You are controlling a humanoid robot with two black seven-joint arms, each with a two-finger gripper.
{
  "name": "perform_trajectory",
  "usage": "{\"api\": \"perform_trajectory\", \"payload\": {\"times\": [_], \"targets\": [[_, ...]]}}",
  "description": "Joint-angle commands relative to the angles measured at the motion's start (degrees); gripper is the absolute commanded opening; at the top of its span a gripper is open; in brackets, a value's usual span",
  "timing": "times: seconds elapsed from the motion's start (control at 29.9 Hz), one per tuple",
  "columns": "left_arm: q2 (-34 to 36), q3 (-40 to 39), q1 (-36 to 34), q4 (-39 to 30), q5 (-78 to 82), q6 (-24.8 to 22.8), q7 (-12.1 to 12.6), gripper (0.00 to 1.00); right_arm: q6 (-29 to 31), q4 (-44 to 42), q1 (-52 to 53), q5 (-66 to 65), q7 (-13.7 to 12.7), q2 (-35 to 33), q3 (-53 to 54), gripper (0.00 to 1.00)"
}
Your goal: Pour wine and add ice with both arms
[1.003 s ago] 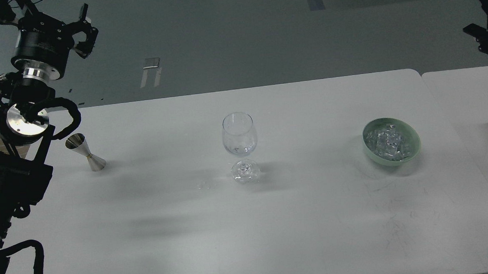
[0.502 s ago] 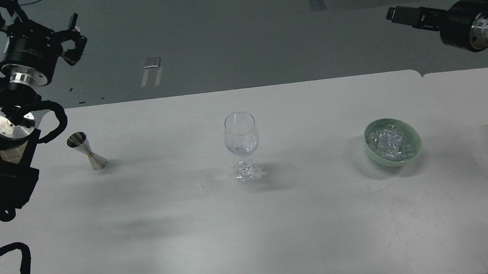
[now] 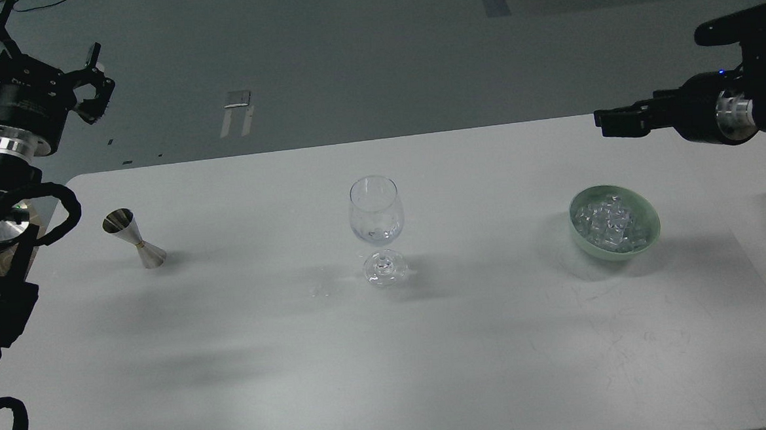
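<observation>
The wine glass stands upright mid-tabletop, with nothing visible in its bowl. Left of the glass a steel jigger stands alone; right of the glass a green bowl holds the ice heaped inside. Beyond the bowl my right claw hangs above the tabletop's far edge; I cannot tell its fingers apart. Far left of the glass, my left claw hangs spread and empty.
</observation>
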Motion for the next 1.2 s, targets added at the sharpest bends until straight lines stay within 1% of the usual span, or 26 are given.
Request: {"api": "perform_trajectory", "payload": {"times": [0.0, 0.1, 0.13, 0.23, 0.33, 0.43, 0.5, 0.64, 0.74, 0.8, 0.87, 0.97, 1.0, 1.07, 1.1, 1.17], "targets": [[0.0, 0.3, 0.1, 0.0, 0.1, 0.1, 0.0, 0.98, 0.0, 1.6, -1.9, -0.2, 0.1, -0.2, -0.4, 1.00], [0.0, 0.6, 0.1, 0.0, 0.1, 0.0, 0.0, 0.98, 0.0, 1.3, -4.9, -1.0, -1.0, -0.3, -1.2, 1.00], [0.0, 0.7, 0.1, 0.0, 0.1, -0.1, 0.0, 0.98, 0.0, 1.3, -6.1, -1.0, -2.2, -0.4, -1.2, 1.00], [0.0, 0.7, 0.6, 0.0, 0.1, -0.2, 0.0, 0.98, 0.0, 1.3, -7.4, -1.0, -4.6, -0.3, -1.1, 1.00], [0.1, 0.2, 1.5, 0.0, 0.1, -0.2, 0.0, 0.98, 0.0, 1.4, -9.0, -1.1, -6.6, 0.0, -1.2, 1.00], [0.0, 0.1, 1.9, 0.0, 0.1, -0.2, 0.0, 0.98, 0.0, 1.4, -11.1, -1.1, -8.1, 0.3, -1.0, 1.00], [0.1, 0.1, 2.3, 0.0, 0.1, -0.2, 0.0, 0.98, 0.0, 1.2, -11.8, -1.2, -8.7, 0.8, -1.0, 0.99], [0.1, 0.1, 2.6, 0.0, 0.1, -0.2, 0.0, 0.98, 0.0, 1.0, -12.7, -1.2, -8.9, 2.4, -1.0, 0.98], [0.1, 0.1, 2.7, 0.0, 0.1, -0.2, 0.0, 0.98, 0.0, 0.9, -13.0, -1.7, -10.3, 4.0, -1.0, 0.97], [0.0, 0.1, 3.0, 0.0, 0.1, -0.2, 0.0, 0.98, 0.0, -0.2, -13.4, -1.7, -11.6, 5.5, -1.0, 0.94], [0.0, 0.1, 3.1, 0.0, 0.1, -0.3, -0.1, 0.98, 0.0, -0.7, -13.6, -1.7, -11.8, 6.5, -1.0, 0.94], [-0.1, 0.3, 3.1, 0.1, 0.1, -1.3, -0.1, 0.98, 0.0, -1.2, -13.9, -1.7, -12.1, 7.8, -1.1, 0.86], [-0.1, 0.3, 3.4, 0.1, 0.1, -1.3, -0.2, 0.98, 0.0, -1.6, -14.2, -1.9, -12.6, 7.9, -1.1, 0.82], [-0.1, 0.3, 3.7, 0.1, 0.1, -1.3, -0.2, 0.98, 0.0, -2.0, -14.2, -2.1, -13.5, 8.2, -1.1, 0.78], [-0.2, 0.3, 3.7, 0.1, 0.1, -1.3, -0.3, 0.98, 0.0, -2.3, -14.2, -2.1, -14.3, 8.6, -1.1, 0.73], [-0.2, 0.4, 3.8, 0.2, 0.1, -1.3, -0.4, 0.98, 0.0, -3.3, -14.2, -2.0, -14.4, 9.4, -1.1, 0.67]]}}
